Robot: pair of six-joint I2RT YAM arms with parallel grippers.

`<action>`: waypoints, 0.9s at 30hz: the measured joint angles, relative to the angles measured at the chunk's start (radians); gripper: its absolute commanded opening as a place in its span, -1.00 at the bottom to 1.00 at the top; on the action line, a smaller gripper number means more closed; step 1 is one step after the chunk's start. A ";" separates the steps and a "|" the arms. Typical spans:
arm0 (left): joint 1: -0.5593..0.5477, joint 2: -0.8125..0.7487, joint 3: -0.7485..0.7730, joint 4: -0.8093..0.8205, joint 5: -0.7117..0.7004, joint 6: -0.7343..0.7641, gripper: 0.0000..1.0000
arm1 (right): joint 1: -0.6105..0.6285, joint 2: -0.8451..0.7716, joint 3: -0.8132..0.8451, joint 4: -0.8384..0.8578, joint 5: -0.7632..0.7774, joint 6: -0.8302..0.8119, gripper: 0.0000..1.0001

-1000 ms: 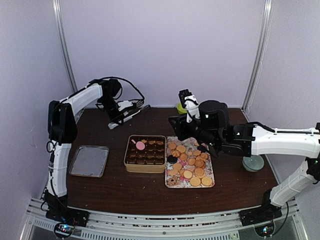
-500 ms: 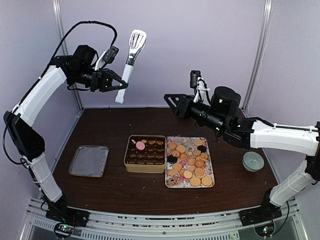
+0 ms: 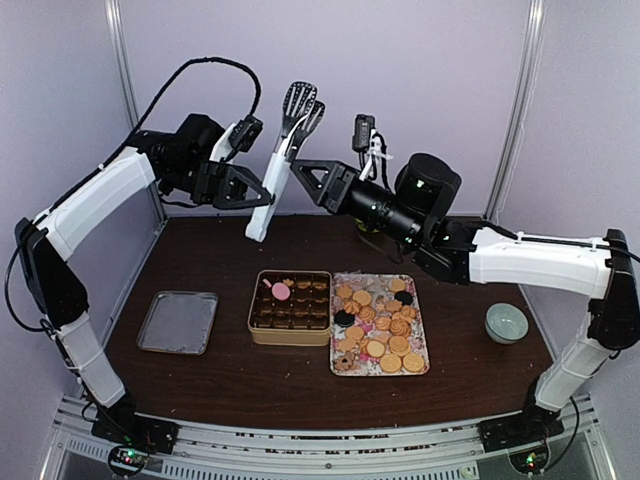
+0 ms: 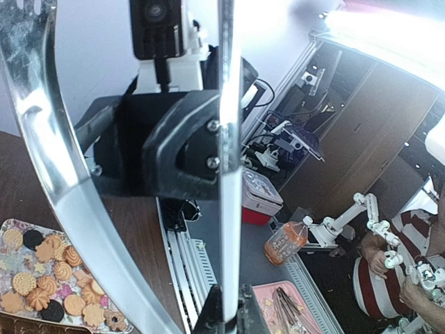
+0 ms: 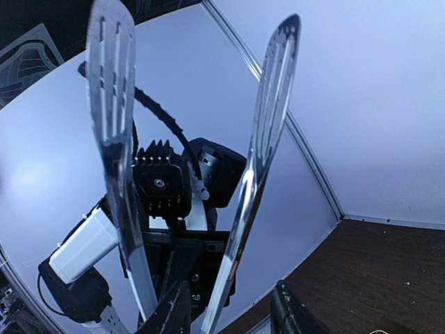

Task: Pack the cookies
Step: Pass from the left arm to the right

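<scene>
Left gripper is clamped on the tongs, held high above the table. Right gripper stands part open, apparently straddling one tongs arm and gripping nothing. Cookies lie on the tray beside the box. Risk: a misaligned closure could twist the tongs loose and drop them onto the cookies.

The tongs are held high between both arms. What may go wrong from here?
The left gripper alone holds the tongs; the right gripper stands open. If the left lets go too early, the tongs may drop near the cookies.
In the right wrist view only one blade seems to lie between the right fingers, so it might clamp half the tongs.
</scene>
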 measured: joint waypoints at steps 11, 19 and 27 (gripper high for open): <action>-0.019 -0.018 0.000 0.009 0.013 -0.008 -1.00 | 0.006 0.036 0.009 0.037 -0.067 0.063 -0.27; -0.024 -0.018 0.000 0.016 0.013 -0.008 -1.00 | 0.006 0.065 0.048 0.057 -0.113 0.100 -0.68; -0.028 -0.016 0.000 0.026 -0.012 0.011 -0.08 | 0.006 0.089 0.081 0.015 -0.114 0.109 -1.00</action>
